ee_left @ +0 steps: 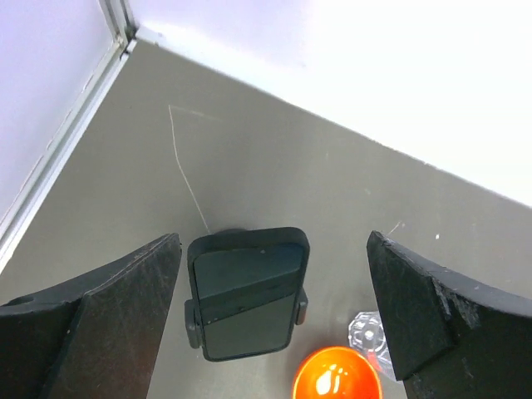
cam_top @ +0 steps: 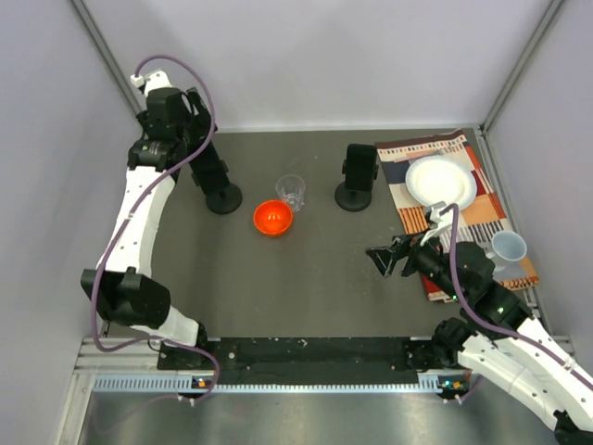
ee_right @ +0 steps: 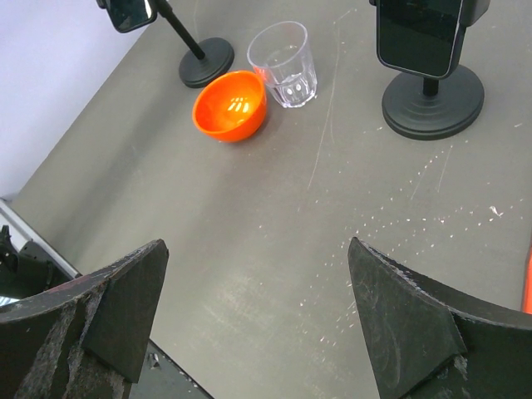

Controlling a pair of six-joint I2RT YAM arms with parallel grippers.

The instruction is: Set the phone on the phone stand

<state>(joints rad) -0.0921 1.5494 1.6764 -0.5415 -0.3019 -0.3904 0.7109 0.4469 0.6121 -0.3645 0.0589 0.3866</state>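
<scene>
A dark phone (ee_left: 247, 293) sits clamped in the left phone stand (cam_top: 223, 197), upright. My left gripper (ee_left: 274, 241) is open and empty, its jaws wide apart just above and either side of that phone; in the top view (cam_top: 208, 165) it partly hides the phone. A second phone (ee_right: 420, 32) stands in the right phone stand (ee_right: 433, 101), seen in the top view too (cam_top: 359, 167). My right gripper (ee_right: 258, 245) is open and empty over bare table, at the near right (cam_top: 389, 258).
An orange bowl (cam_top: 273, 217) and a clear glass (cam_top: 291, 190) sit between the two stands. A striped placemat (cam_top: 482, 218) at the right carries a white plate (cam_top: 440, 181) and a white cup (cam_top: 508, 247). Walls enclose the table.
</scene>
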